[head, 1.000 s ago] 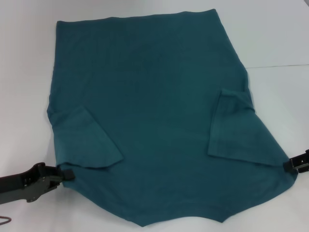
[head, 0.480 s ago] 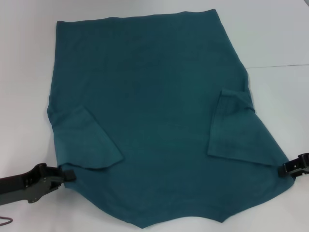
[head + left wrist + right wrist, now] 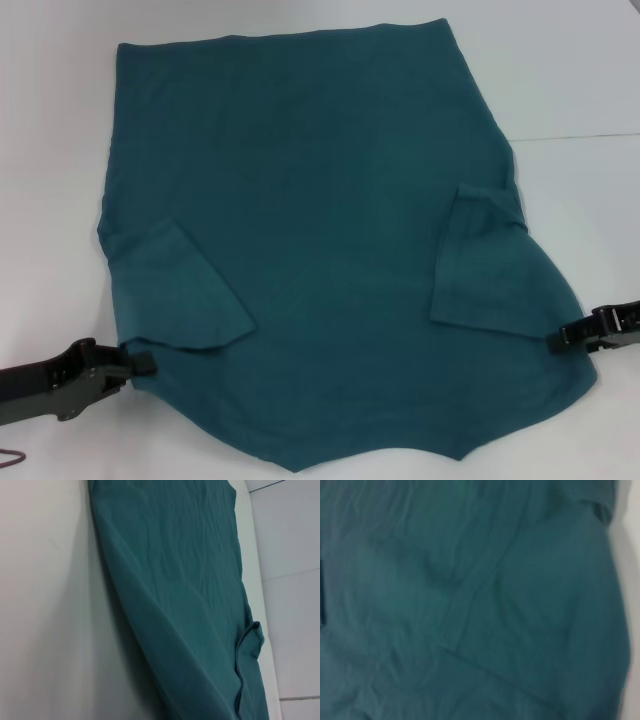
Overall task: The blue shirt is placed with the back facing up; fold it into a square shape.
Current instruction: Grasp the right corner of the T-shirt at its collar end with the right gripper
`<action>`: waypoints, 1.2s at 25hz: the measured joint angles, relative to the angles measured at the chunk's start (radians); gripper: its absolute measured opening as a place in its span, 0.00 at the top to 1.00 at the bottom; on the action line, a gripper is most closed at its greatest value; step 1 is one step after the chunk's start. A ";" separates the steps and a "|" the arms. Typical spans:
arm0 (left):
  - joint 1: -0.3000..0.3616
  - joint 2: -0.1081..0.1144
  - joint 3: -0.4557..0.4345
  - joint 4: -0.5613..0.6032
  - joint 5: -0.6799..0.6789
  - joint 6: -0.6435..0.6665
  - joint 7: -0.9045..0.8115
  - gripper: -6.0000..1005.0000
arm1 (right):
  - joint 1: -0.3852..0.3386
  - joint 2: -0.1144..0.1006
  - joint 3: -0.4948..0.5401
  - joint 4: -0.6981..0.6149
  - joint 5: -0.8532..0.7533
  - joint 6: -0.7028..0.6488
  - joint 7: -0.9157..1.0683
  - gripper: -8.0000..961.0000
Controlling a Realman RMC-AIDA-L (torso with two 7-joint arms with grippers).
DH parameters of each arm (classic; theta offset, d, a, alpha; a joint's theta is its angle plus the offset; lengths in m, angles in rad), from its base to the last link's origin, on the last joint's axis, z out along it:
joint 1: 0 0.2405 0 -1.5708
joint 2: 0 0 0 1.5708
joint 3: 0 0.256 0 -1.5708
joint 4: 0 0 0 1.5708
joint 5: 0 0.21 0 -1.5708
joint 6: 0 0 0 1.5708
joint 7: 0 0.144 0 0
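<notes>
My blue shirt lies spread flat, plain back up, over the middle of the white surface. Its straight hem runs along the far side and the neckline dips at the near edge, almost reaching that edge. Bare white room stays open along the left side, the far right corner and the right side, where a thin seam line crosses the surface.

My left hand sits low at the near left, its dark fingertips touching the shirt's left shoulder edge; it is gripping the cloth. My right hand reaches in from the right edge at the shirt's right shoulder edge, its tip touching the cloth; I cannot tell its grip.

The cloth is a dark teal-blue, soft and lightly creased. Both short sleeves are folded inward on top of the body, each making a flat flap. The left wrist view shows the shirt running lengthwise with one side edge slightly raised off the surface. The right wrist view is nearly filled with teal cloth and shallow wrinkles.
</notes>
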 joint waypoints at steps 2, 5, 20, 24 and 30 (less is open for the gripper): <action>0.000 0.000 0.000 0.000 0.000 0.000 0.000 0.96 | 0.002 0.000 0.000 0.005 0.013 0.000 -0.003 0.44; -0.001 0.000 0.000 0.000 0.000 0.000 0.000 0.96 | 0.002 0.000 0.001 0.013 0.027 -0.001 -0.006 0.45; -0.001 0.000 -0.006 0.000 0.000 0.001 -0.002 0.96 | 0.003 0.000 -0.005 0.008 0.024 -0.008 0.000 0.58; 0.000 0.000 -0.004 0.000 0.000 0.002 -0.002 0.96 | 0.003 -0.003 -0.004 0.011 0.023 -0.009 0.001 0.76; 0.001 0.000 -0.003 0.001 0.000 0.012 0.005 0.96 | -0.009 -0.010 0.007 0.006 0.025 -0.025 -0.002 0.95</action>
